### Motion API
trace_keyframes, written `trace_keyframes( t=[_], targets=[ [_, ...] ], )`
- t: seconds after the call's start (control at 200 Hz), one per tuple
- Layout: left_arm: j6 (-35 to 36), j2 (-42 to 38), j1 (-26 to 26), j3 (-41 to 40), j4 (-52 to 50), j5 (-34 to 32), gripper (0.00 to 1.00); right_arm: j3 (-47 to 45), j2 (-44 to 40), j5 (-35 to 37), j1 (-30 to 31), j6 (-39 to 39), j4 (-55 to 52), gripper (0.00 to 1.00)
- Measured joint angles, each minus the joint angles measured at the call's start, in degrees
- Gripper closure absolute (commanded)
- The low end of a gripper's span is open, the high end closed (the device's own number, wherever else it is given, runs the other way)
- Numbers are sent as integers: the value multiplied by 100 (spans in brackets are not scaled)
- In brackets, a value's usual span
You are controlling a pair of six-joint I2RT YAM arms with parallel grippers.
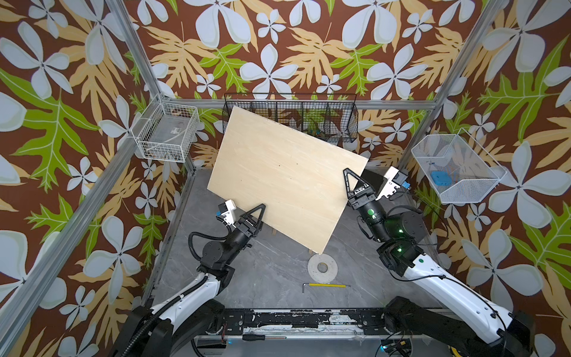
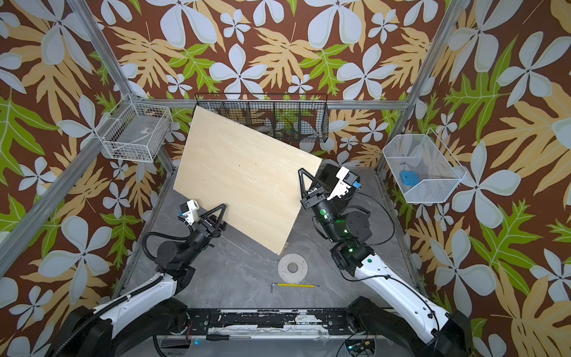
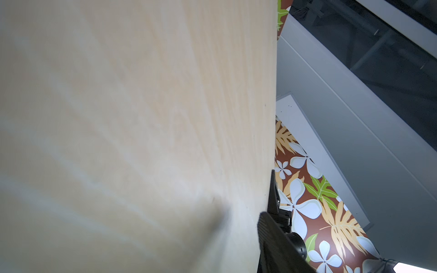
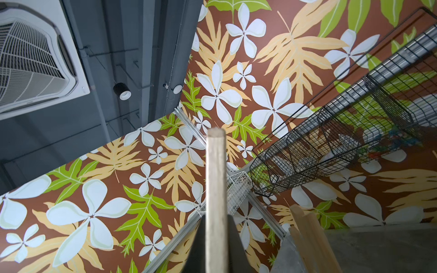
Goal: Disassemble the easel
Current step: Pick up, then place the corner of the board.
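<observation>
- The right end effector (image 1: pixel 347 172) is clamped on the right-hand edge of the large flat rectangular pale plywood board (image 1: pixel 287 173). In the right wrist view the edge runs between its fingers. With so narrow a pinch, the board may pivot or slide out.
- The left end effector (image 1: pixel 262 207) sits at the board's front edge with one finger over the face. It has not yet closed on the wood. If its hold is loose or uneven, the board could twist.
- The easel of thin pale wood slats (image 2: pixel 286 246) stands near the middle of the grey marbled counter (image 1: pixel 278 290), mostly hidden under the board. Dragging the board could snag or topple it.
- The board's far corner reaches toward the black wire basket (image 1: pixel 340 120) at the counter's back edge and could catch on it.
</observation>
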Motion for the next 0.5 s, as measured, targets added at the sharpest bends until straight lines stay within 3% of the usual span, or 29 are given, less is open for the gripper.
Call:
trace_keyframes(
  t=[0.29, 0.43, 0.5],
  targets=[
    [85, -1478, 9, -39, -1259, -109, 75, 514, 81, 59, 70, 704, -940, 100],
    [114, -1930, 9, -37, -1799, -323, 90, 660, 219, 199, 76, 1261, -1543, 100],
    [-116, -2031, 9, -37, -1943, -466, 99, 688, 286, 205, 83, 1397, -1639, 93]
  ],
)
